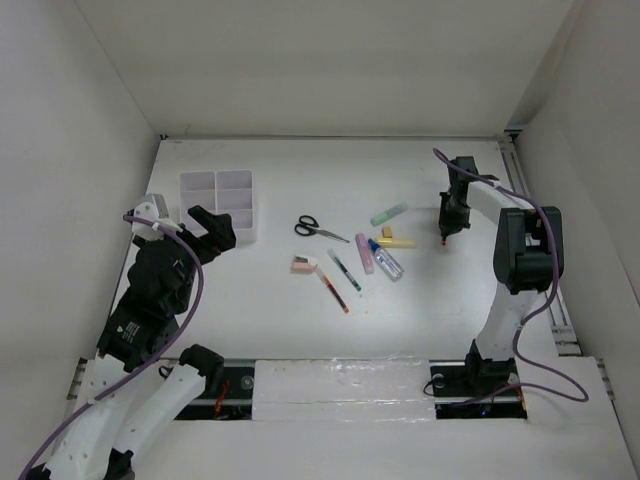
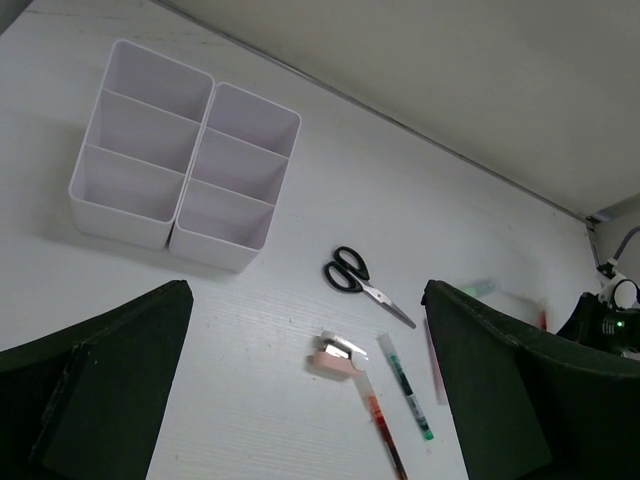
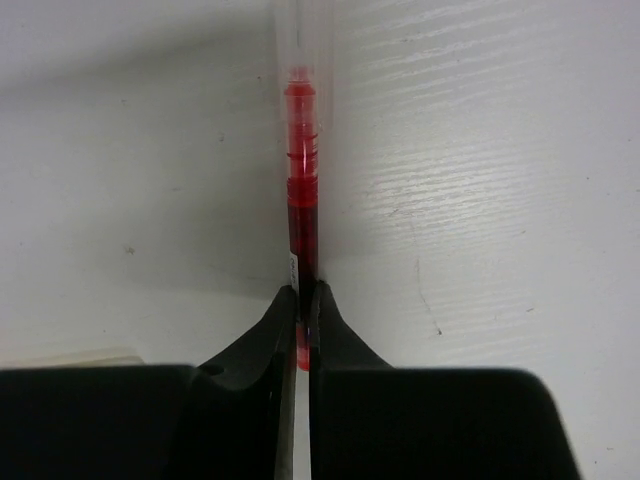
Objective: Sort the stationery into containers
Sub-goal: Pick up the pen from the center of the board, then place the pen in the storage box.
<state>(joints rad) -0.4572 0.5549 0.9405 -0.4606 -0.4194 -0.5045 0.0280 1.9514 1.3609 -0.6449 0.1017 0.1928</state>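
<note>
My right gripper (image 3: 303,305) is shut on a thin red pen (image 3: 302,200), which runs away from the fingertips over the white table. From above, that gripper (image 1: 444,234) points down at the table's right side, apart from the other stationery. A pink-white eraser (image 1: 304,265), a red pen (image 1: 337,292), a green-tipped pen (image 1: 346,271), black-handled scissors (image 1: 318,229) and green (image 1: 388,213), yellow (image 1: 397,240) and purple highlighters (image 1: 365,253) lie mid-table with a blue-capped tube (image 1: 386,260). The white six-compartment tray (image 1: 218,203) stands back left. My left gripper (image 1: 212,234) hovers open beside it, holding nothing.
In the left wrist view the tray (image 2: 122,213) shows bare compartments, with the scissors (image 2: 360,283), eraser (image 2: 337,357) and two pens (image 2: 405,400) between the wide-open fingers (image 2: 510,390). White walls enclose the table on three sides. A rail runs along the right edge (image 1: 548,290).
</note>
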